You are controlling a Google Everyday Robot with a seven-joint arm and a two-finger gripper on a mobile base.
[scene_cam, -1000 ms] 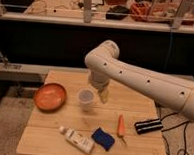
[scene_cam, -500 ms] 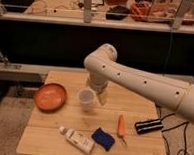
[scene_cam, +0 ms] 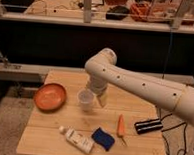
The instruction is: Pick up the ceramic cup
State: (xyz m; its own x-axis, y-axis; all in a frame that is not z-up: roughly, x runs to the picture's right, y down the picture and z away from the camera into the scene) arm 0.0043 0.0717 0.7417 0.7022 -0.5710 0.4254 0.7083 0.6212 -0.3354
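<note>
The ceramic cup (scene_cam: 86, 100) is small, pale white-grey and upright, standing near the middle of the wooden table (scene_cam: 60, 154). My gripper (scene_cam: 101, 99) hangs from the white arm (scene_cam: 135, 84), which reaches in from the right. It is well above the table, just to the right of the cup. I cannot tell whether it touches the cup. The cup stands on the table.
A wide orange bowl (scene_cam: 50, 97) sits left of the cup. A white tube (scene_cam: 77, 139), a blue sponge-like object (scene_cam: 103, 138) and an orange carrot (scene_cam: 121, 126) lie near the front. A black object (scene_cam: 148, 125) lies at the right edge. Cables hang off the right side.
The gripper has come down a little. The cup has not moved.
</note>
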